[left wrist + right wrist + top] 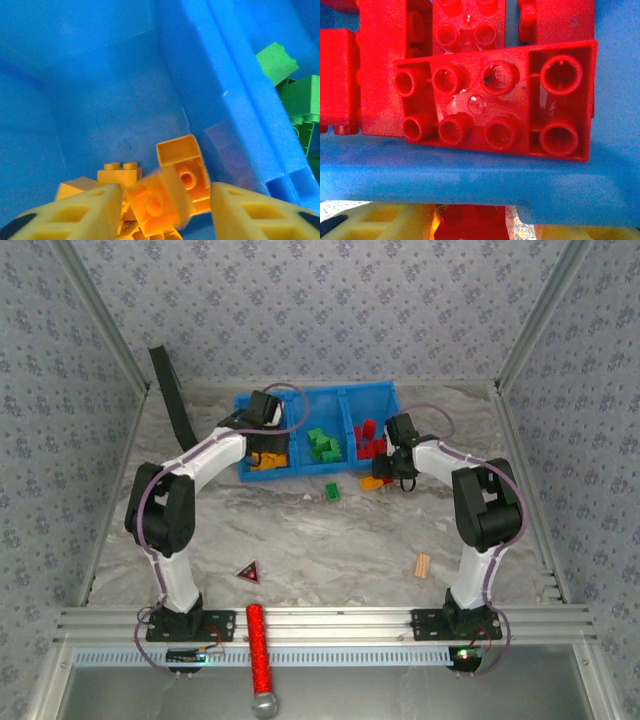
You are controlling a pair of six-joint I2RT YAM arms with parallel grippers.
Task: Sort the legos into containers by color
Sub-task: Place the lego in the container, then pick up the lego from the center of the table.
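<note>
Yellow-orange bricks [120,175] are lying heaped in the left compartment of the blue bin [360,400], which is sitting at the far middle of the marbled tabletop [330,540]. Green bricks [325,447] are filling the middle compartment and red bricks [370,440] the right one.

The left tool [165,197] is reaching into the left compartment with its yellow fingers [85,212] spread. A blurred orange brick [155,202] is sitting between them with a gap showing on its right side, so the tool is looking released.

Through the right wrist camera, a large red brick [495,100] is lying tilted on others behind the bin's near wall [470,180]. Below that wall the right tool [475,227] is being cut off by the frame's edge. A red piece [470,222] is showing between its fingers, but whether it is being gripped cannot be told.

One green brick [332,492] and one orange brick [372,482] are lying loose on the tabletop just in front of the bin. Nearer the arms, a dark triangle [248,571] and a tan ridged piece [422,565] are lying well apart.
</note>
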